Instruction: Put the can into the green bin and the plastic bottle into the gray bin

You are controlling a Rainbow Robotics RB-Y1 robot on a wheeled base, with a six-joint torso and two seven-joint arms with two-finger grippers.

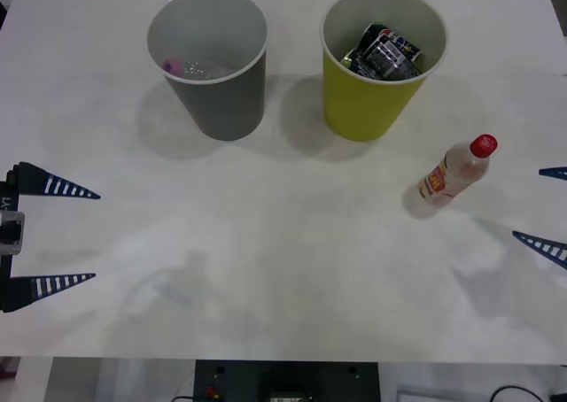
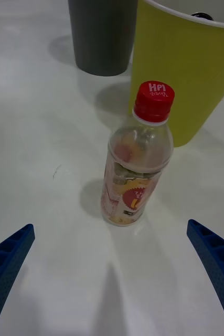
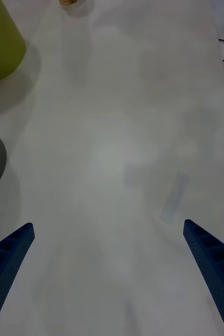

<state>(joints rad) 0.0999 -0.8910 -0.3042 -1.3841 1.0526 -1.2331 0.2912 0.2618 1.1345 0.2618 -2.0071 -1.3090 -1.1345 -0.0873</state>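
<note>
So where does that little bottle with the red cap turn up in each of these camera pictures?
Front view: the plastic bottle stands on the table at the right, near the green bin and just ahead of the open right gripper.
Right wrist view: the bottle is at centre, upright.
Left wrist view: just its base peeks in at the top edge.
Shared landmark: the green bin.

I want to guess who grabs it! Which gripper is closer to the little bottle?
The right gripper is closer, open just beside the plastic bottle standing on the table. The left gripper waits open far across the table.
</note>
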